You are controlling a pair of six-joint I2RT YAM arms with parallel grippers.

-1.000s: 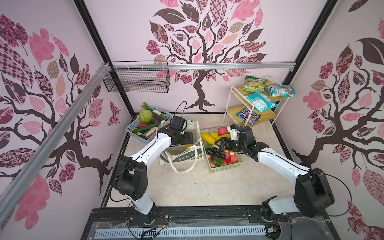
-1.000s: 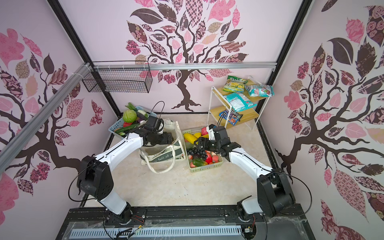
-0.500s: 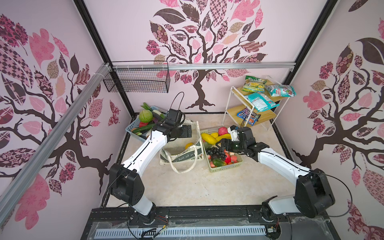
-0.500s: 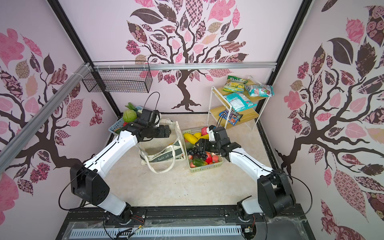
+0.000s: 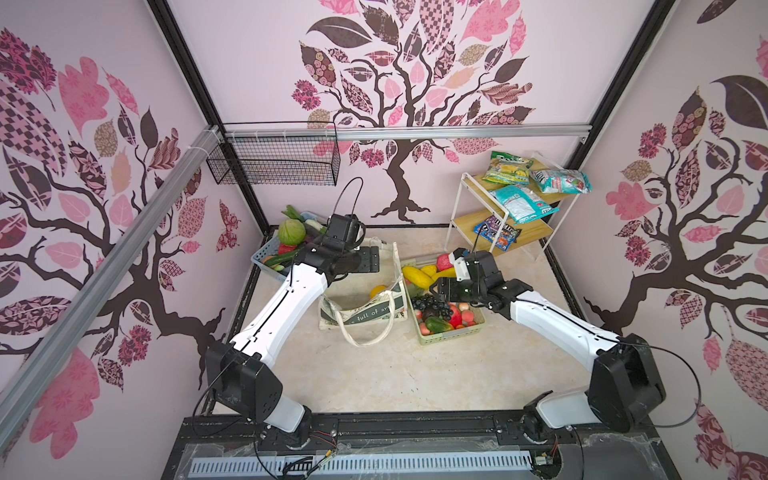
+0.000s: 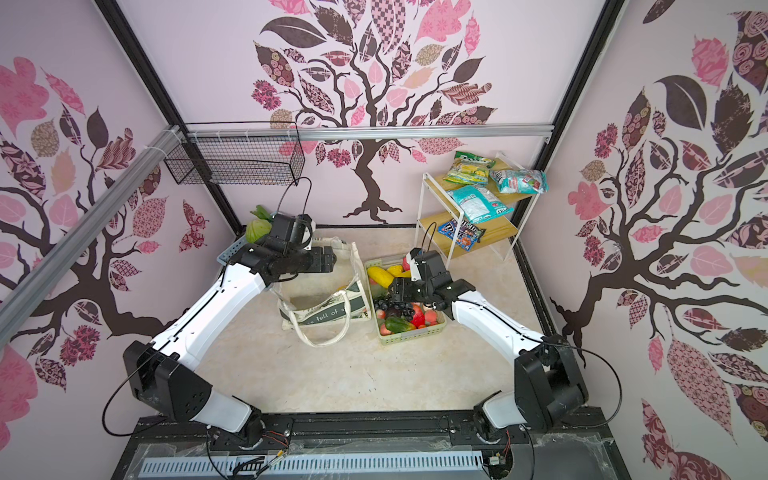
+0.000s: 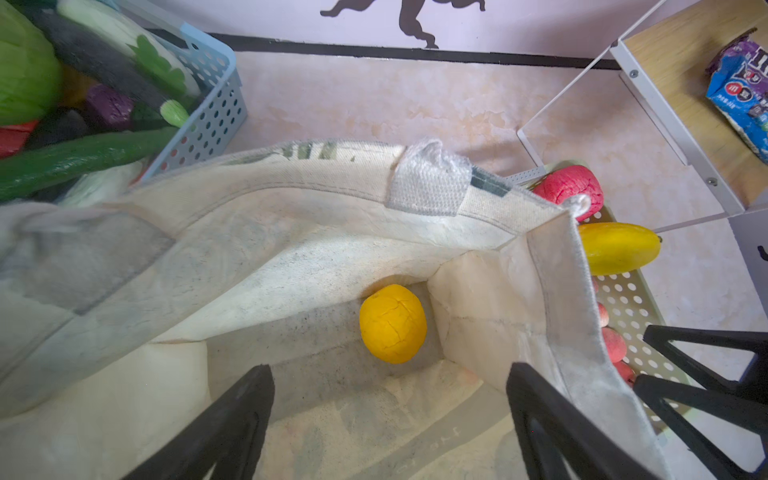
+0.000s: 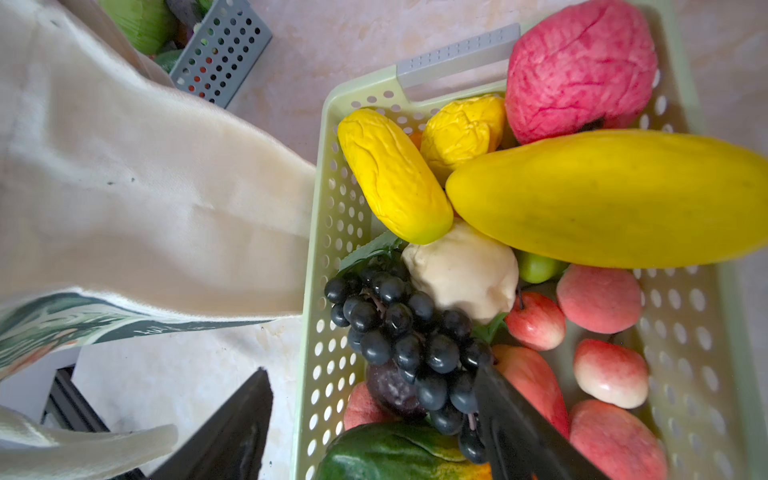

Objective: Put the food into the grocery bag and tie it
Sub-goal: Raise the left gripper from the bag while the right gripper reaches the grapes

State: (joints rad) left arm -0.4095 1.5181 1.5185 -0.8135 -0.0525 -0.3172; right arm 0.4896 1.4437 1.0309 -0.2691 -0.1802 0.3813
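Note:
The cream grocery bag [image 5: 365, 309] [image 6: 324, 313] [image 7: 291, 232] stands open on the floor, and a yellow round fruit [image 7: 392, 328] [image 5: 377, 291] lies inside it. Above the bag's mouth my left gripper [image 7: 386, 415] [image 5: 372, 259] [image 6: 330, 259] hangs open and empty. More food fills the pale-green basket [image 8: 328, 257] [image 5: 453, 334] [image 6: 401, 340]: a dark grape bunch [image 8: 399, 328] [image 5: 434, 306], yellow fruits [image 8: 390, 174] and a red bumpy fruit [image 8: 577, 66]. My right gripper [image 8: 374, 415] [image 5: 434, 289] [image 6: 392, 291] is open; it hovers above the basket.
A blue basket [image 5: 262, 259] [image 7: 212, 112] with a green cabbage [image 5: 291, 231] and cucumbers sits at the back left. At the back right a white shelf [image 5: 511, 226] carries snack packets. A black wire basket [image 5: 274, 166] hangs on the rear rail.
My left arm has lifted and drawn its open gripper back over the bag's mouth. The right gripper's jaws have narrowed a little above the grapes.

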